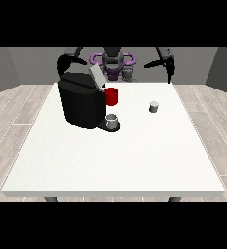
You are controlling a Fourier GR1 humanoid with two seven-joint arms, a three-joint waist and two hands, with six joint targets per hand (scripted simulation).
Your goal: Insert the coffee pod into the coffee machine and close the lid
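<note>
Pod [154, 106] alone mid-desk [134, 160], toward far right edge. Machine [83, 102] far left, lid [96, 75] up, cup [112, 121] at base. Both hands raised beyond far edge; fingers: cannot tell. Near half open.

White table [110, 155]: black coffee machine [81, 104] at the view's left, lid [96, 76] raised, red part [111, 96] at its front, grey cup [112, 121] on its base. Pod [154, 106] stands apart, right of centre. Hands [64, 62] [169, 73] hang above the far edge.
</note>
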